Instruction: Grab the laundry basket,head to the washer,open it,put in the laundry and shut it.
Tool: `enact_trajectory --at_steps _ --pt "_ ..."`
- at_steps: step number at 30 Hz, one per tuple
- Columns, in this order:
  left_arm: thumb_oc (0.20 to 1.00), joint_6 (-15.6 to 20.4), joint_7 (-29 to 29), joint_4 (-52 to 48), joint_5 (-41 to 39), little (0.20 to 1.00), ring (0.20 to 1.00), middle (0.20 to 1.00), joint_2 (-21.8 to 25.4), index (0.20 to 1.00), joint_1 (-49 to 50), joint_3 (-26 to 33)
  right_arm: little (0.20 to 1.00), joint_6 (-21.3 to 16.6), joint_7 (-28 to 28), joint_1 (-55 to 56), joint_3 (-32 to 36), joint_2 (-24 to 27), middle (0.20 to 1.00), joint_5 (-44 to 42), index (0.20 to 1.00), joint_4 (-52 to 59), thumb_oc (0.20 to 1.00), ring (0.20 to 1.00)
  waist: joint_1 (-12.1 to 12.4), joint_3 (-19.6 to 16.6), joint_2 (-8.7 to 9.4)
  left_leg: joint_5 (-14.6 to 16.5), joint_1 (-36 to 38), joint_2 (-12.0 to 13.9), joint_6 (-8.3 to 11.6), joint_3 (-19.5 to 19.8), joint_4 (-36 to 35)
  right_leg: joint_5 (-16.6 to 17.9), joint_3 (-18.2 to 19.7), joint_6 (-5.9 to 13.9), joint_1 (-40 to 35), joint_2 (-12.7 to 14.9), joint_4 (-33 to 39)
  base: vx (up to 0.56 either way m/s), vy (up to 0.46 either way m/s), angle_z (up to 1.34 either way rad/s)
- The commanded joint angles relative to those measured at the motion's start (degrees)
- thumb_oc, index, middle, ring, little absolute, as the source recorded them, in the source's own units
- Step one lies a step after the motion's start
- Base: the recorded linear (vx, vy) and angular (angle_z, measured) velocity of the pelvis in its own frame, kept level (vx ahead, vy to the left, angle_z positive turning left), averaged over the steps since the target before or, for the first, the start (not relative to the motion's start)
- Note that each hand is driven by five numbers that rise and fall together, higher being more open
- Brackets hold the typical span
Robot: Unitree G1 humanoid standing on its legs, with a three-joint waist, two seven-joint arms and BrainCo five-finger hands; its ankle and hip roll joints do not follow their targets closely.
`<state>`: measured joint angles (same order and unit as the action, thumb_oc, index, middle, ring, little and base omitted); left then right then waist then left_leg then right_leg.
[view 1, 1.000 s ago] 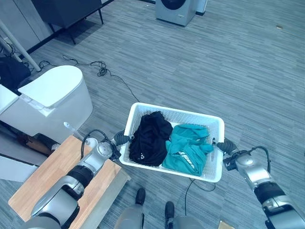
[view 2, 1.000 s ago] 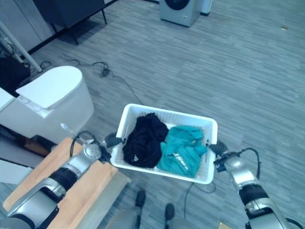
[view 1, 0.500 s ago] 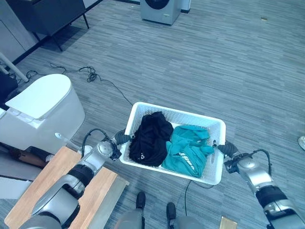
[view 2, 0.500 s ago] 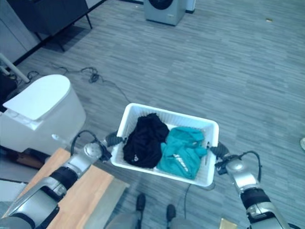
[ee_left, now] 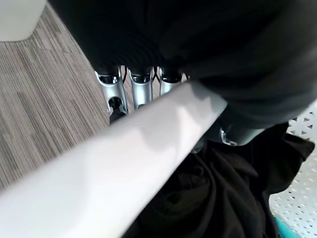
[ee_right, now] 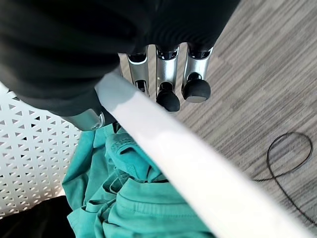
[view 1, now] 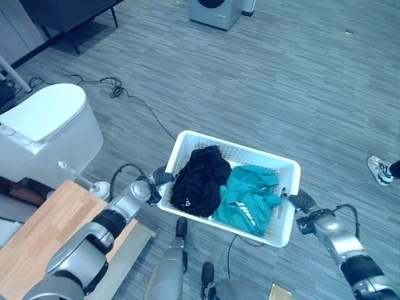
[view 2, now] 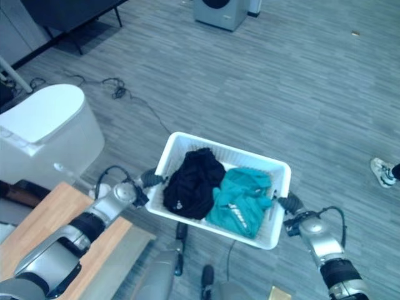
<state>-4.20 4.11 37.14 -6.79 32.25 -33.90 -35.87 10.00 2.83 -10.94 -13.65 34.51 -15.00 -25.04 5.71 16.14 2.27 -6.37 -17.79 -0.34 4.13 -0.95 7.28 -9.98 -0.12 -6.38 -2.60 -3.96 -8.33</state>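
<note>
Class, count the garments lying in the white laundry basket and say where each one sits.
2. A black garment fills the basket's half nearer the robot's left hand; a teal garment fills the half nearer the right hand. Others may lie hidden underneath.

Lighting: even, diffuse indoor light from overhead, moderately bright.
Grey wood-grain plank floor (view 1: 300, 81): uniformly lit, no hard-edged shadows.
White toilet: lid is the brightest surface, without harsh glare.
White perforated plastic laundry basket (view 1: 237, 145): rim is pale and bright in the left wrist view, with soft grey shading.
Crumpled black garment (view 1: 199, 181): very dark, folds barely legible.
</note>
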Motion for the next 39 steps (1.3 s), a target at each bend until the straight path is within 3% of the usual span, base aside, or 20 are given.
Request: enact_trajectory --at_steps 1,3,4,6,8,9,12,13,15,16,21,23,24,25,27,29,31,33,35,39 --pt "0.200 3.00 -1.99 -1.55 -2.39 0.200 0.200 0.200 2.38 0.200 0.11 7.38 0.200 -6.30 3.55 -2.58 0.27 -1.04 0.200 -2.94 0.200 6.49 0.200 0.200 1.85 -8.01 4.39 2.99 0.20 -2.33 -5.55 -3.84 2.35 5.02 1.30 12.90 -8.16 3.91 -3.17 0.44 0.128 -0.42" --pt "0.200 2.96 -1.93 -1.66 -2.42 0.200 0.200 0.200 3.02 0.200 1.14 7.49 0.200 -6.23 3.75 -3.36 -0.24 -2.06 0.200 -2.48 0.200 5.21 0.200 0.200 1.73 -7.90 4.80 4.90 2.55 -3.15 -6.89 -4.66 2.01 11.32 1.14 16.63 -5.44 4.25 -11.80 0.42 0.128 -0.38" --pt "0.200 2.79 -2.30 -2.21 -2.49 0.200 0.200 0.200 3.32 0.200 2.38 8.48 0.200 -5.75 3.99 -4.14 -0.43 -2.74 0.200 -1.74 0.200 4.71 0.200 0.200 0.78 -7.32 4.00 6.71 5.26 -2.80 -8.15 -5.08 1.64 16.22 -0.09 19.43 -1.21 4.28 -20.99 0.40 0.127 -0.21" --pt "0.200 2.53 -2.48 -2.16 -2.53 0.200 0.200 0.200 3.34 0.200 2.56 8.73 0.200 -5.70 3.99 -4.46 -0.34 -2.87 0.200 -1.50 0.200 4.41 0.200 0.200 0.50 -7.19 2.97 7.07 6.28 -2.07 -8.57 -5.07 1.31 16.97 -1.24 19.51 1.43 4.40 -24.50 0.31 0.105 0.21" --pt "0.200 2.14 -3.03 -2.08 -2.86 0.200 0.200 0.200 3.21 0.200 2.29 9.60 0.200 -5.25 3.86 -5.28 -0.05 -2.97 0.200 -1.15 0.200 3.73 0.200 0.200 -0.86 -6.54 1.33 8.13 10.33 -1.80 -9.23 -4.21 0.00 14.63 -3.18 17.73 7.08 5.64 -27.27 0.36 0.098 0.13" --pt "0.200 2.12 -3.09 -1.80 -3.39 0.200 0.200 0.200 2.98 0.200 1.80 9.77 0.200 -4.99 3.59 -5.77 0.43 -2.29 0.200 -1.26 0.200 2.77 0.200 0.200 -2.53 -6.34 -0.22 9.26 13.94 -1.82 -8.85 -2.38 -1.10 10.46 -3.67 15.15 12.68 5.89 -22.86 0.26 0.032 0.04" --pt "0.200 2.10 -3.15 -1.00 -3.60 0.200 0.200 0.200 2.46 0.200 0.83 9.60 0.200 -4.92 3.27 -6.03 0.80 -1.45 0.200 -1.89 0.200 2.25 0.200 0.200 -4.44 -6.06 -0.87 11.36 16.74 -2.18 -7.92 -0.36 -0.59 7.93 -2.63 13.90 15.27 6.49 -14.79 0.44 -0.091 0.37" --pt "0.200 2.18 -3.67 0.40 -3.29 0.200 0.200 0.200 1.77 0.200 -0.68 9.29 0.200 -4.90 2.82 -6.25 1.32 -0.54 0.200 -2.88 0.200 1.96 0.200 0.200 -5.98 -5.90 -0.46 13.99 18.90 -2.89 -6.79 1.20 0.16 10.79 0.31 14.64 17.26 8.76 -1.62 0.40 -0.141 0.46" --pt "0.200 2.24 -3.69 0.51 -3.29 0.200 0.200 0.200 1.65 0.200 -0.77 9.25 0.200 -4.92 2.82 -6.25 1.34 -0.45 0.200 -2.91 0.200 1.93 0.200 0.200 -6.12 -5.67 -0.89 14.42 19.17 -2.55 -6.78 1.45 0.40 11.02 -0.06 14.65 16.42 8.49 -0.80 0.39 -0.136 0.51" --pt "0.200 2.46 -4.18 1.67 -1.47 0.200 0.200 0.200 0.80 0.200 -2.03 9.18 0.200 -4.17 3.23 -5.30 2.85 0.98 0.200 -2.38 0.200 3.02 0.200 0.200 -8.47 -5.24 -1.82 17.77 23.62 -1.85 -5.75 3.84 0.67 15.58 3.14 16.79 22.66 11.72 8.73 0.47 -0.157 0.55" --pt "0.200 2.53 -4.10 2.84 -0.10 0.200 0.200 0.200 0.13 0.200 -2.94 8.15 0.200 -3.90 3.83 -3.62 4.22 1.35 0.200 -1.98 0.200 4.62 0.200 0.200 -10.07 -7.04 -1.51 19.29 29.98 -0.33 -4.15 5.18 0.15 18.34 -0.45 17.59 19.78 12.55 8.79 0.54 -0.251 0.59" --pt "0.200 2.53 -3.99 2.86 0.05 0.200 0.200 0.200 -0.26 0.200 -3.15 7.95 0.200 -3.67 4.17 -2.14 5.20 2.17 0.200 -1.88 0.200 6.02 0.200 0.200 -11.00 -8.83 -1.85 17.62 31.68 2.21 -2.78 5.61 1.18 19.95 -0.66 17.00 18.78 11.03 5.89 0.49 -0.335 0.75" --pt "0.200 2.73 -3.98 3.54 -0.29 0.200 0.200 0.200 -0.65 0.200 -2.94 7.87 0.200 -3.98 4.10 -1.16 5.27 2.75 0.200 -2.76 0.200 6.42 0.200 0.200 -11.56 -10.52 -3.00 10.23 31.00 6.83 -0.77 4.90 6.85 18.66 -1.49 15.27 16.72 7.43 3.51 0.35 -0.282 0.23" --pt "0.200 2.73 -3.98 3.54 -0.29 0.200 0.200 0.200 -0.64 0.200 -2.95 7.85 0.200 -3.98 4.10 -1.15 5.29 2.73 0.200 -2.76 0.200 6.43 0.200 0.200 -11.65 -10.65 -2.81 9.98 30.81 6.64 -0.74 5.03 6.73 18.81 -1.50 15.25 16.85 7.64 3.61 0.48 -0.435 0.08" --pt "0.200 2.08 -3.72 2.72 -1.08 0.200 0.200 0.200 -0.13 0.200 -2.89 7.48 0.200 -4.00 3.37 -0.42 5.54 3.00 0.200 -4.04 0.200 6.75 0.200 0.200 -11.18 -10.94 -1.38 2.28 25.04 10.03 -1.58 2.70 20.53 16.76 -2.98 12.25 12.97 6.80 3.48 0.29 -0.380 0.05" --pt "0.200 1.43 -3.92 1.62 -1.45 0.200 0.200 0.200 0.33 0.200 -3.06 7.57 0.200 -4.30 2.62 -0.77 5.03 2.90 0.200 -4.86 0.200 7.03 0.200 0.200 -10.06 -10.34 -0.27 -0.29 19.50 12.57 -2.89 1.60 32.11 15.01 -3.97 9.39 9.35 4.78 4.56 0.30 -0.478 0.09" --pt "0.200 1.25 -4.05 0.77 -1.86 0.200 0.200 0.200 0.43 0.200 -3.36 7.54 0.200 -4.31 1.75 -0.66 4.99 3.10 0.200 -4.90 0.200 7.68 0.200 0.200 -9.04 -9.62 0.32 -0.57 15.94 15.65 -3.05 -0.89 35.57 12.37 -4.56 8.24 6.24 3.24 4.90 0.31 -0.396 -0.12" --pt "0.200 1.03 -3.86 0.48 -2.23 0.200 0.200 0.200 -0.96 0.200 -4.74 6.60 0.200 -4.00 0.89 -0.16 5.39 3.08 0.200 -4.52 0.200 8.49 0.200 0.200 -6.92 -8.05 1.69 2.66 7.06 14.92 -3.42 -4.85 32.56 10.71 -5.36 7.65 2.49 3.21 5.73 0.27 -0.236 0.12" --pt "0.200 1.07 -3.80 0.69 -2.01 0.200 0.200 0.200 -1.30 0.200 -4.75 6.39 0.200 -4.06 0.86 -0.14 5.35 2.98 0.200 -4.34 0.200 8.40 0.200 0.200 -6.22 -7.68 1.76 3.27 5.29 13.80 -3.13 -5.57 30.36 10.17 -5.50 7.73 1.69 3.13 5.64 0.23 -0.076 0.17" --pt "0.200 1.82 -3.92 1.82 -1.82 0.200 0.200 0.200 -2.42 0.200 -5.35 5.66 0.200 -5.08 0.58 -2.04 3.74 1.80 0.200 -3.59 0.200 7.18 0.200 0.200 -2.85 -7.01 1.22 2.15 3.09 8.77 -2.14 -7.29 8.97 8.25 -5.82 9.21 -2.42 2.93 6.68 0.35 0.031 -0.09"
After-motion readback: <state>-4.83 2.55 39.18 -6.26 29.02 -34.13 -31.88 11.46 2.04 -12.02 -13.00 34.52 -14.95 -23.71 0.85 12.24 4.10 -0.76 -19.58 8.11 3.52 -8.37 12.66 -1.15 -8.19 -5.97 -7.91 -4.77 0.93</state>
